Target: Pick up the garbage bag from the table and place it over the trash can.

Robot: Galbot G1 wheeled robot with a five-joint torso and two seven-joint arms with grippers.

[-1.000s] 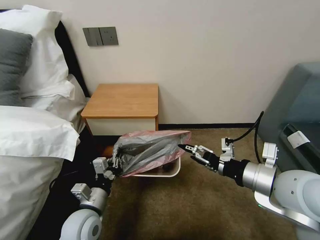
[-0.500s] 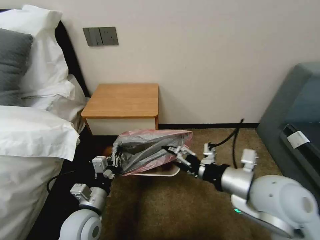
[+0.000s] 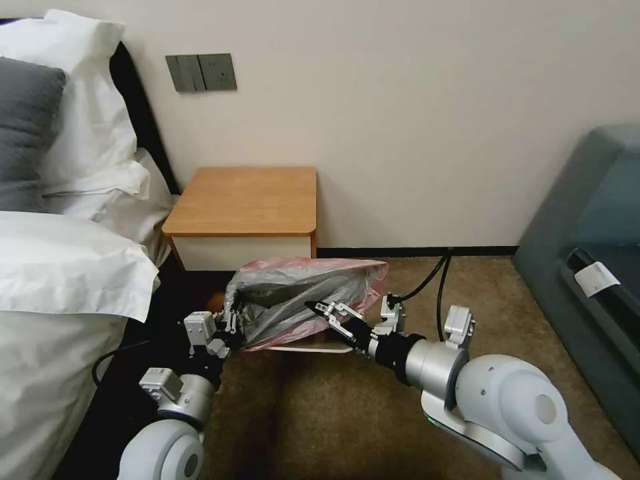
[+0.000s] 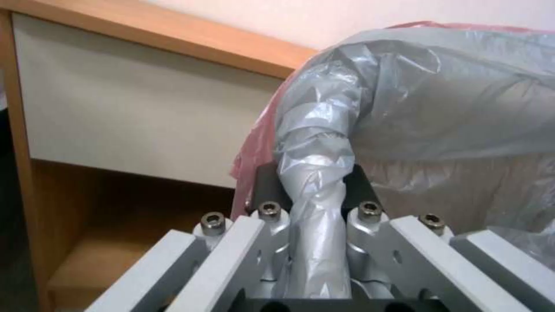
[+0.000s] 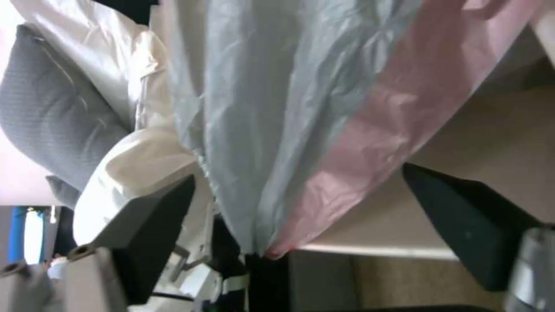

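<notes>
The garbage bag, crinkled grey plastic with a pink rim, lies stretched across the top of the beige trash can on the carpet in front of the table. My left gripper is shut on the bag's left end; in the left wrist view a twisted rope of the bag runs between the closed left gripper. My right gripper is open at the bag's front edge. In the right wrist view the right gripper straddles the hanging bag above the can's rim.
A bed with white pillows stands at the left, close to my left arm. A grey sofa fills the right side. The wall with a switch plate is behind the nightstand. Open brown carpet lies in front.
My right arm has swung left and in, bringing its open fingers from beside the bag's right end to around its front edge. The left gripper and bag have stayed in place.
</notes>
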